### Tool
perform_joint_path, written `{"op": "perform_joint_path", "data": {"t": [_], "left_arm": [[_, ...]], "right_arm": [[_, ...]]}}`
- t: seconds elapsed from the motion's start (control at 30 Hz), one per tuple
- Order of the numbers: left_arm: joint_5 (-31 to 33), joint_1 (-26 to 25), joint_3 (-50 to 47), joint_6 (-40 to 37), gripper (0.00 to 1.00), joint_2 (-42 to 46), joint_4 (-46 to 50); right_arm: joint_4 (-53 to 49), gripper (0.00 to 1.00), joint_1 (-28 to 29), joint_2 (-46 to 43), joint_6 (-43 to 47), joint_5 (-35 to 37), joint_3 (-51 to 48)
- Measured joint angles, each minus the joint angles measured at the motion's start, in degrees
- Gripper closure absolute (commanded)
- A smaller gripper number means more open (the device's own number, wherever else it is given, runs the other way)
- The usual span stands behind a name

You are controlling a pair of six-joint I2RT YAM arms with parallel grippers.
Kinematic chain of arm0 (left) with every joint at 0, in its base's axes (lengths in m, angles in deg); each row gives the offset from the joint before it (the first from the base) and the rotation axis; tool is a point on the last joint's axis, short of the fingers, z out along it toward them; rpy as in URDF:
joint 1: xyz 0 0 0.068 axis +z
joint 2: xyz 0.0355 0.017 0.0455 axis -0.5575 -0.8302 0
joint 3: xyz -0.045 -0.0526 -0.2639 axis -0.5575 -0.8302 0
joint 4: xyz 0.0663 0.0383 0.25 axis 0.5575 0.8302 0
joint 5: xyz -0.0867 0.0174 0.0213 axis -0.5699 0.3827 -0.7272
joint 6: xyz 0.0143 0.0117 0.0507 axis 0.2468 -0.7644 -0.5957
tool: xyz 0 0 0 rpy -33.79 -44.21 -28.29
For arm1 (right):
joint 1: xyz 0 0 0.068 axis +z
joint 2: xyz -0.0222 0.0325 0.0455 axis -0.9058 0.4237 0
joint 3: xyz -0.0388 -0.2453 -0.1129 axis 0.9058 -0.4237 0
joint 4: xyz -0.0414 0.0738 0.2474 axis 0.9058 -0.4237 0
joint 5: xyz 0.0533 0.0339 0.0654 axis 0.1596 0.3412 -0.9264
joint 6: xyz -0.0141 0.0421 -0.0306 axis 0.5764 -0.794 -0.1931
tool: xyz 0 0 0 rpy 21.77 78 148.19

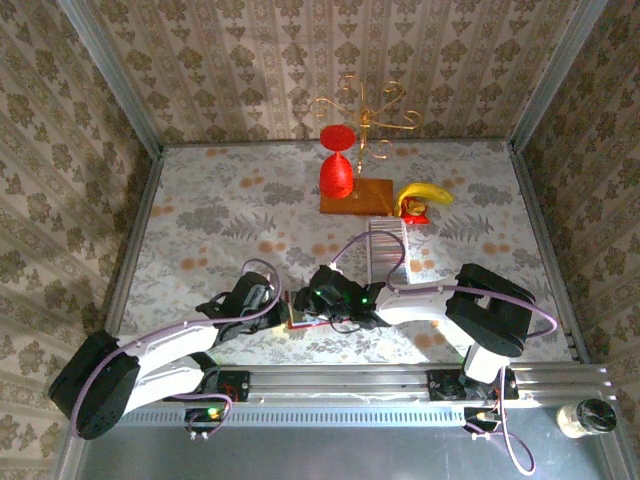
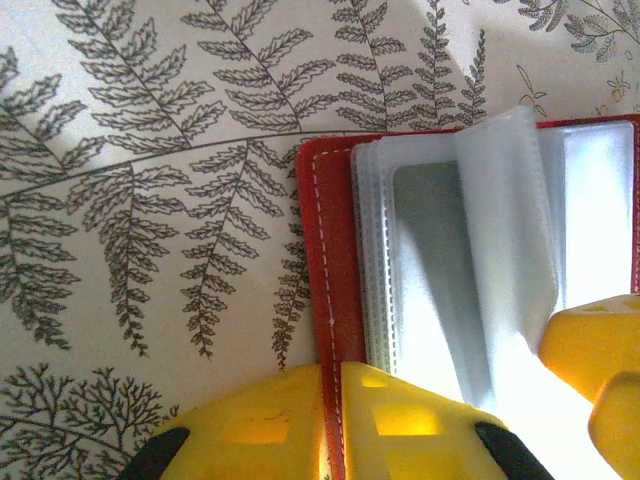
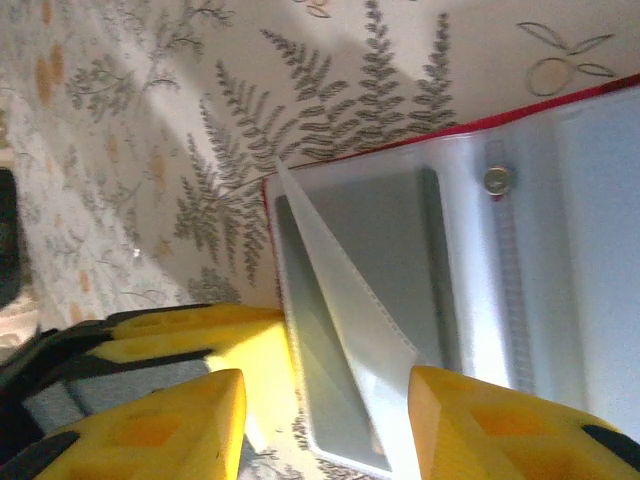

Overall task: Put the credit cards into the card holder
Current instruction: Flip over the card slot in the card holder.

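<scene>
The card holder (image 2: pixel 315 250) lies open on the fern-print counter (image 1: pixel 220 210), near the front edge between the two arms. It has a red stitched cover, a pale blue-grey inside and a stack of clear sleeves. The left tool (image 2: pixel 330 400) is clenched on the cover's edge. The right tool (image 3: pixel 328 385) stands released, its fingers either side of one raised sleeve (image 3: pixel 350 320) (touching it or not, I can't tell). The credit cards (image 1: pixel 386 250), a pale striped row, lie apart, further back and to the right. Behind them a red goblet (image 1: pixel 337 172) stands at a wooden board (image 1: pixel 357 197), beside a banana (image 1: pixel 424 194). From above, the arms hide nearly all of the holder; the wrist cameras show its snap stud (image 3: pixel 494 180) and pockets.
</scene>
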Motion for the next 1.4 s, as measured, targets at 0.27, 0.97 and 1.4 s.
{"op": "perform_joint_path", "data": {"t": [0.27,0.97,1.4], "left_arm": [[0.4,-0.1,-0.3,0.2,0.81,2.5,2.8],[10.4,2.6,-1.8,3.6,0.61,26.0,23.6],[6.5,3.8,-0.2,1.4,0.49,20.4,22.8]], "right_arm": [[4.0,0.53,0.4,-0.1,-0.4,-0.9,0.0],[7.8,0.53,1.0,-2.9,3.2,-3.3,4.4],[-16.9,0.44,-1.7,-30.3,44.4,5.3,5.8]]}}
